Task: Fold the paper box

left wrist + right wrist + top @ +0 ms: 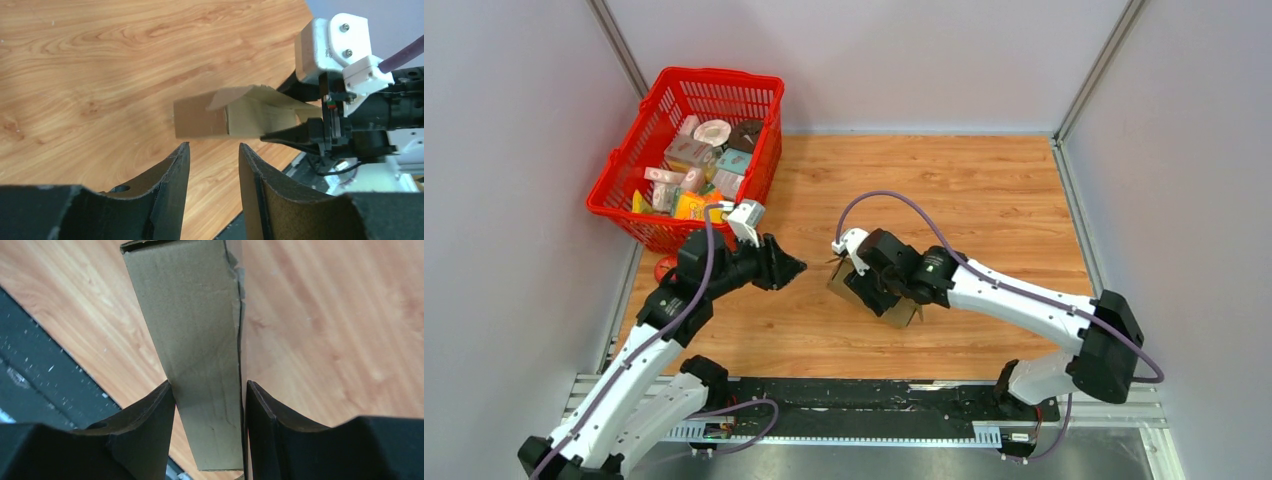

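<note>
I'd bring my left gripper (212, 146) square onto the raised top flap of the plain brown corrugated-cardboard paper box (202, 120) and press along its crease. That gripper is half-open and empty, with the box just ahead of its tips, not touching. My right gripper (207, 385) clamps the box's narrow body.
</note>
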`<state>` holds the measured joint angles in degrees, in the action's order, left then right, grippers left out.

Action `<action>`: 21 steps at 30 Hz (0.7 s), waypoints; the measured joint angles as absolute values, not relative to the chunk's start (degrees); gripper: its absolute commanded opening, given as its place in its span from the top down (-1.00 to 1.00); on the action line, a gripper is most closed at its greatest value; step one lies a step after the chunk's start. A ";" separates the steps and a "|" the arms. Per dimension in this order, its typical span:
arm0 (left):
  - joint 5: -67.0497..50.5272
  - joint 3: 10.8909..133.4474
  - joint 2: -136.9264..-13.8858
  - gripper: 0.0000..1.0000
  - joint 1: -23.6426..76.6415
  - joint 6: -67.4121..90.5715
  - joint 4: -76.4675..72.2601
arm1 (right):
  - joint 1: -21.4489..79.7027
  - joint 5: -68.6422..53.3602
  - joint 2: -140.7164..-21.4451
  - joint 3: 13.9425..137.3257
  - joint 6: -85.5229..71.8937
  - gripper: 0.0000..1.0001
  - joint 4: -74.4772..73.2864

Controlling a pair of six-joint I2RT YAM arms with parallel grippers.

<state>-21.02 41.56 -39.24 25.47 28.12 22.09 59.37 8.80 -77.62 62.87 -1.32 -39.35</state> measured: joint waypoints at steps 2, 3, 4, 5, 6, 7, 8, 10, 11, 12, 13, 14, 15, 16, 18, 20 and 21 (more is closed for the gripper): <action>-19.62 40.73 -40.91 0.01 26.61 27.05 21.06 | 57.84 3.64 -80.86 64.55 -1.58 0.11 -42.35; -19.03 39.64 -41.65 0.04 27.11 26.68 19.62 | 57.41 1.87 -81.69 64.60 -1.67 0.10 -43.13; -18.76 38.11 -42.35 0.07 27.55 26.41 17.93 | 56.75 0.08 -82.61 64.60 -1.69 0.10 -44.21; -18.63 36.47 -42.83 0.10 27.88 26.26 16.19 | 56.05 -1.58 -83.40 64.60 -1.72 0.10 -45.15; -18.48 34.79 -43.09 0.10 28.27 26.09 14.24 | 55.35 -2.76 -83.96 64.58 -1.72 0.11 -45.60; -18.39 33.01 -43.42 0.10 28.77 25.74 12.25 | 54.61 -3.70 -84.31 64.53 -1.69 0.11 -45.91; -18.31 31.51 -43.86 0.03 29.39 25.39 10.31 | 53.71 -4.93 -84.60 64.53 -1.69 0.11 -46.26; -18.41 29.30 -45.41 -0.06 31.11 24.45 6.31 | 52.29 -6.74 -84.66 64.51 -1.67 0.11 -46.35; -18.48 28.86 -46.26 -0.13 31.90 23.92 4.71 | 51.77 -7.46 -84.66 64.51 -1.65 0.11 -46.33; -18.52 28.71 -47.29 -0.16 32.71 23.35 3.16 | 51.31 -8.23 -84.68 64.49 -1.58 0.12 -46.26; -18.70 28.69 -48.45 -0.18 33.34 22.83 1.26 | 51.07 -8.73 -84.68 64.47 -1.52 0.12 -46.22; -18.92 28.69 -49.43 -0.19 33.82 22.31 -0.47 | 51.00 -9.17 -84.68 64.40 -1.45 0.12 -46.19; -19.09 28.69 -50.48 -0.20 34.17 21.71 -2.24 | 50.96 -9.58 -84.68 64.31 -1.34 0.13 -46.09; -19.18 28.69 -51.24 -0.20 34.28 21.32 -3.31 | 50.98 -9.91 -84.68 64.14 -1.23 0.13 -45.98; -19.25 28.88 -53.28 -0.16 34.33 20.40 -5.28 | 50.98 -10.33 -84.93 63.94 -1.17 0.14 -45.98; -19.55 29.63 -55.90 -0.09 34.37 19.62 -6.31 | 50.98 -10.61 -85.34 63.88 -1.06 0.14 -45.87; -19.84 30.13 -57.06 -0.08 34.37 19.25 -6.52 | 50.98 -10.68 -85.54 63.83 -1.04 0.15 -45.78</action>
